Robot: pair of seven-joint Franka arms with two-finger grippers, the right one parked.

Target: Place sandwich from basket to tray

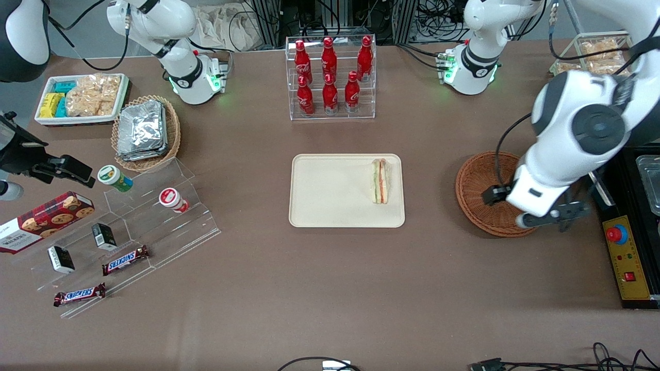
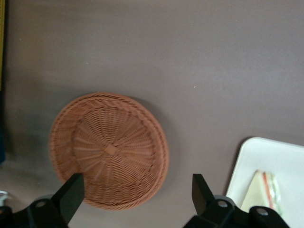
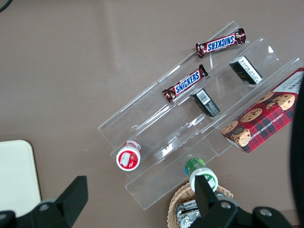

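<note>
Your gripper (image 2: 135, 192) is hanging above the basket (image 2: 110, 149) with its fingers spread wide, holding nothing. The basket is sitting bare toward the working arm's end of the table. The sandwich (image 1: 381, 181) is lying on the tray (image 1: 335, 190), at the tray edge nearest the basket.
</note>
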